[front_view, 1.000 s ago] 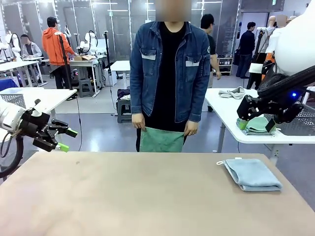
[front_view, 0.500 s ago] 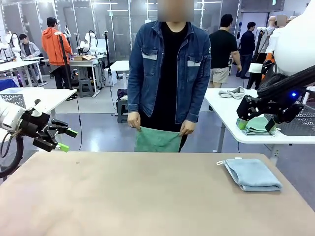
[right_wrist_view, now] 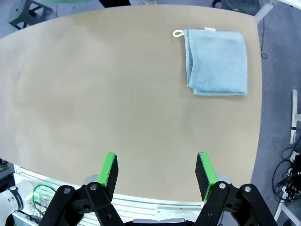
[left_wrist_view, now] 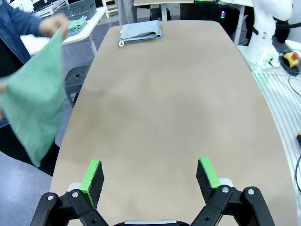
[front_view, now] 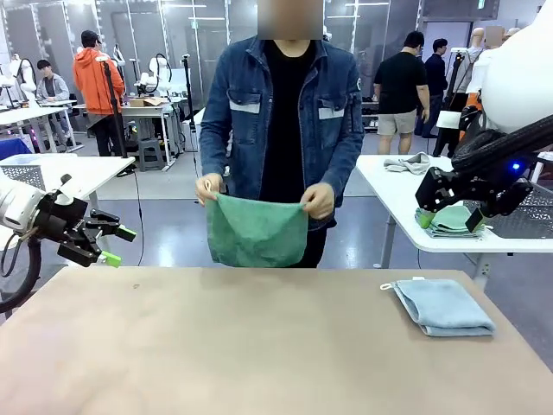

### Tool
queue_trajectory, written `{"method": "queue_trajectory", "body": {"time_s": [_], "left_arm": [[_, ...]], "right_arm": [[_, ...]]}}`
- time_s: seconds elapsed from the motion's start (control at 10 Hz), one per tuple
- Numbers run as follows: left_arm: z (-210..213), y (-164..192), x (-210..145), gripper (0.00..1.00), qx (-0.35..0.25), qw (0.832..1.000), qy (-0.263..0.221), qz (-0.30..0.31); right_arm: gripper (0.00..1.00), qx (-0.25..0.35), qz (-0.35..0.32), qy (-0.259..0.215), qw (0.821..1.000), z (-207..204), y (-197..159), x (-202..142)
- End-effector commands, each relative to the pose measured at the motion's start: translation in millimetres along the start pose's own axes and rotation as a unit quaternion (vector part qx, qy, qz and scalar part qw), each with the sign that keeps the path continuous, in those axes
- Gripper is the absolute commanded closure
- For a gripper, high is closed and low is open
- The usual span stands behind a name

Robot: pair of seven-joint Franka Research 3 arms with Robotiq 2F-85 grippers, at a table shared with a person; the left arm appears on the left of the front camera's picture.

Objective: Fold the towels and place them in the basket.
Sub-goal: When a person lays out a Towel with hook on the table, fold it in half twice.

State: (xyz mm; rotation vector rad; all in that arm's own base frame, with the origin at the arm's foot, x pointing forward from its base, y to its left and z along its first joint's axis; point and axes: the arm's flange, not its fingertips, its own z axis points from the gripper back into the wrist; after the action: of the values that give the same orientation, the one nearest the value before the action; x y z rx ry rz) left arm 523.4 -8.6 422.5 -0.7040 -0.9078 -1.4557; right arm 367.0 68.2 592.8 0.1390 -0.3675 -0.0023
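Hands (front_view: 317,201) hold green towel (front_view: 257,232) up — left end effector (left_wrist_view: 150,172) and right end effector (right_wrist_view: 157,165) gape empty.

Tan table (front_view: 259,346); white side table (front_view: 386,186) right; white worktable (front_view: 82,169) left.

Left gripper (front_view: 118,245) hangs wide open beyond the table (front_view: 259,346) left edge, right gripper (front_view: 449,219) open above its right edge.
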Motion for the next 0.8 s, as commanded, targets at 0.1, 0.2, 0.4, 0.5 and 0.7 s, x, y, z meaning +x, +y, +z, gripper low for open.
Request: {"method": "queue_trajectory", "body": {"time_s": [0.1,0.2,0.4,0.5,0.7], "left_arm": [[0.3,-0.9,1.7,0.00,0.001,1.000,0.001,-0.001],[0.3,-0.9,1.7,0.00,0.001,1.000,0.001,-0.001],[0.3,-0.9,1.7,0.00,0.001,1.000,0.001,-0.001],[0.3,-0.9,1.7,0.00,0.001,1.000,0.001,-0.001],[0.3,-0.9,1.7,0.00,0.001,1.000,0.001,-0.001]], "right_arm": [[0.17,-0.001,-0.011,-0.007,1.000,0.9,1.3,0.4],[0.17,-0.001,-0.011,-0.007,1.000,0.9,1.3,0.4],[0.17,-0.001,-0.011,-0.007,1.000,0.9,1.3,0.4],[0.17,-0.001,-0.011,-0.007,1.000,0.9,1.3,0.4],[0.17,-0.001,-0.011,-0.007,1.000,0.9,1.3,0.4]]}}
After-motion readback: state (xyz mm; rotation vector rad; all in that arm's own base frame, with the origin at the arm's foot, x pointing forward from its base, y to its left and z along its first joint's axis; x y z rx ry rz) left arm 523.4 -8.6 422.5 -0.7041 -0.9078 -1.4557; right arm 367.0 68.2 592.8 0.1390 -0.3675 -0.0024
